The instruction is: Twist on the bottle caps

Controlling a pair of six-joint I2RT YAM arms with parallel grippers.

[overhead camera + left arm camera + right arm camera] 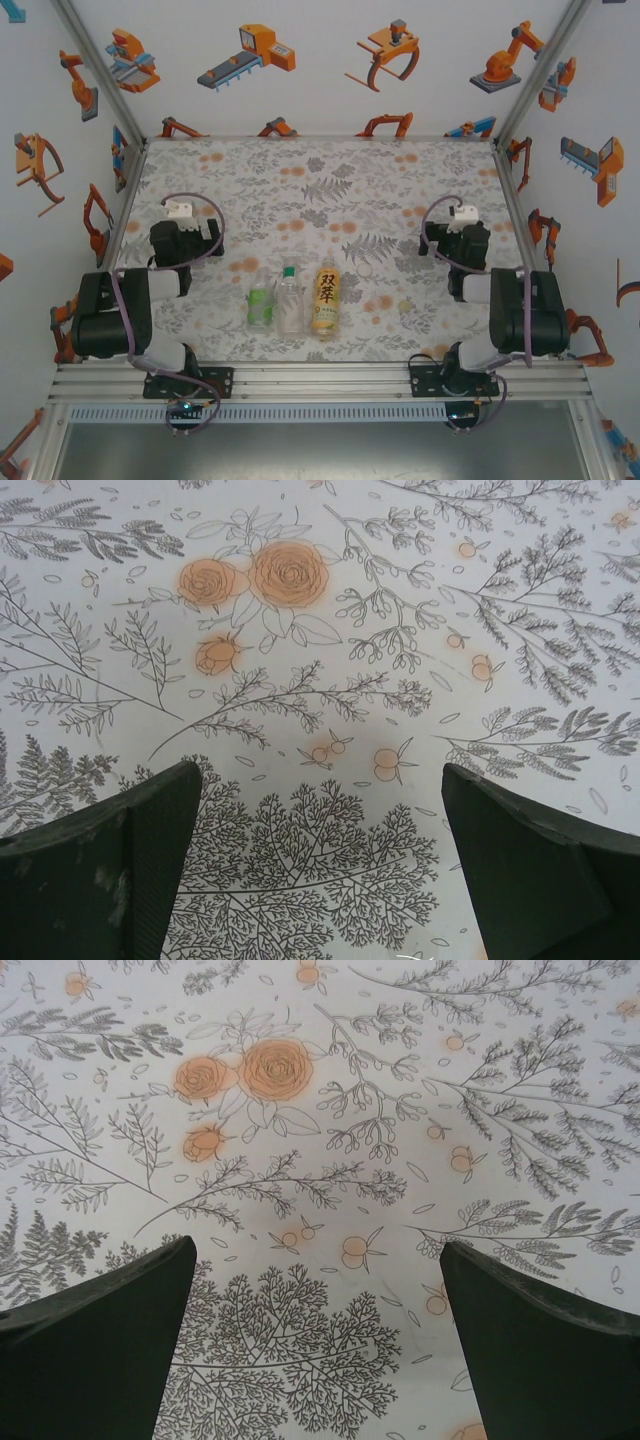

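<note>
While the left arm (112,315) and the right arm (525,312) sit folded at either side of the table (350,180), three bottles lie on their sides in a close row near the front edge, about midway between the arm bases. A short green bottle (261,305) is on the left, a clear bottle (290,308) is in the middle and an amber bottle (326,295) with a yellow label is on the right. A green cap (290,270) sits on the clear bottle and there is no cap on the amber one. Whether the green cap is screwed down tight cannot be told from above, and the green bottle's top is too small to make out. The left gripper (320,775) hangs over the flowered cloth (300,580) with its dark fingers (150,860) spread wide, holding nothing. The right gripper (318,1250) is likewise released, its fingers (540,1340) far apart over the cloth, well away from the bottles.
</note>
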